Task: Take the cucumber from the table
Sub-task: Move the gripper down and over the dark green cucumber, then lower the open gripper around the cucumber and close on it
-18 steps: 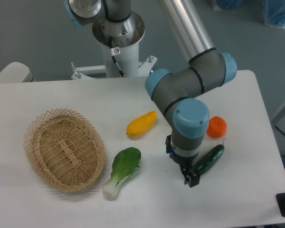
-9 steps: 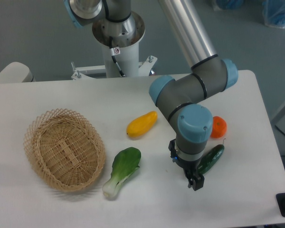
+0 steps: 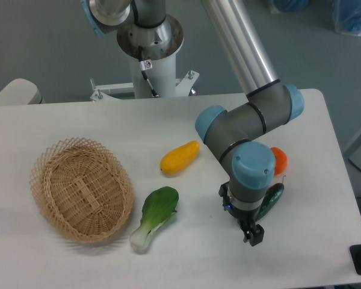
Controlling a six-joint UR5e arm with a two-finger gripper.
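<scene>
Shifted right and lower than a second ago, the gripper (image 3: 254, 233) now hangs just left of the cucumber (image 3: 272, 199), which lies on the table (image 3: 78, 126) just below the orange (image 3: 279, 160); finger opening cannot be told.

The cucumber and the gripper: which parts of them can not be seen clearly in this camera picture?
- The cucumber: only its right end shows; the arm's wrist covers the rest.
- The gripper: seen from behind as one dark shape, so whether the jaws are open or shut cannot be told.
- The orange fruit: its left part is hidden behind the blue wrist cap.
- Contact between gripper and cucumber: cannot be told from this view.
</scene>
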